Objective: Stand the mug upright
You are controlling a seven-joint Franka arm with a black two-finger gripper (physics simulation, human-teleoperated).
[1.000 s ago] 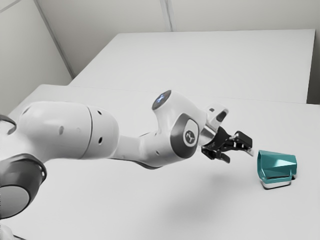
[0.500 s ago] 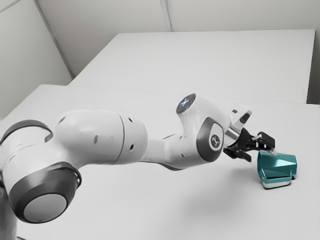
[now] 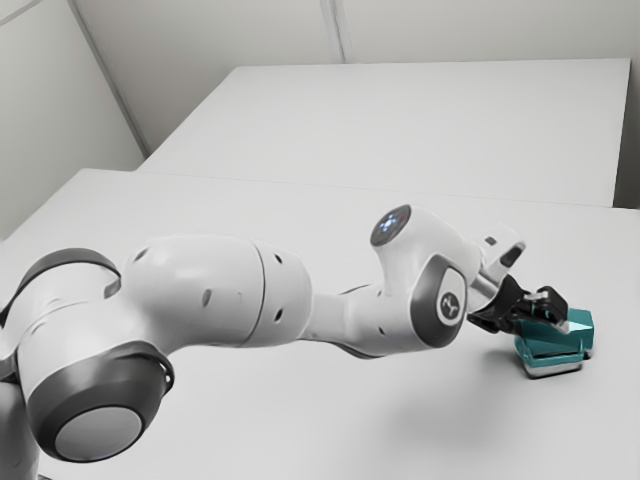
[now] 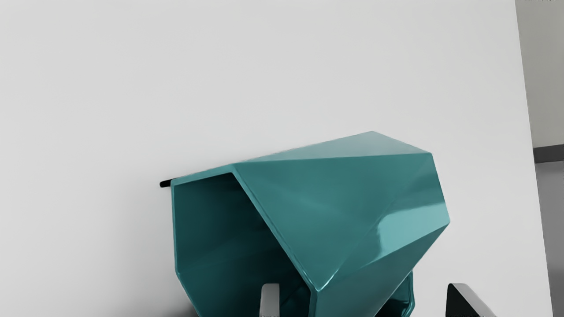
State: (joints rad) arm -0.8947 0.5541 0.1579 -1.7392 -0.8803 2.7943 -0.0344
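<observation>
Gripper (image 3: pixel 546 328) angled down, spread, at mug (image 4: pixel 335 198)

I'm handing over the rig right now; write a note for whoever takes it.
Gripper: open, at the mug; one finger lies across the view of the mug's mouth, the other stands out past the handle. Contact can't be told.
Mug: teal, on its side on the table, mouth toward the exterior view's left.
Done: gripper brought to the mug.
Left: grip it, turn it upright, release.
</observation>
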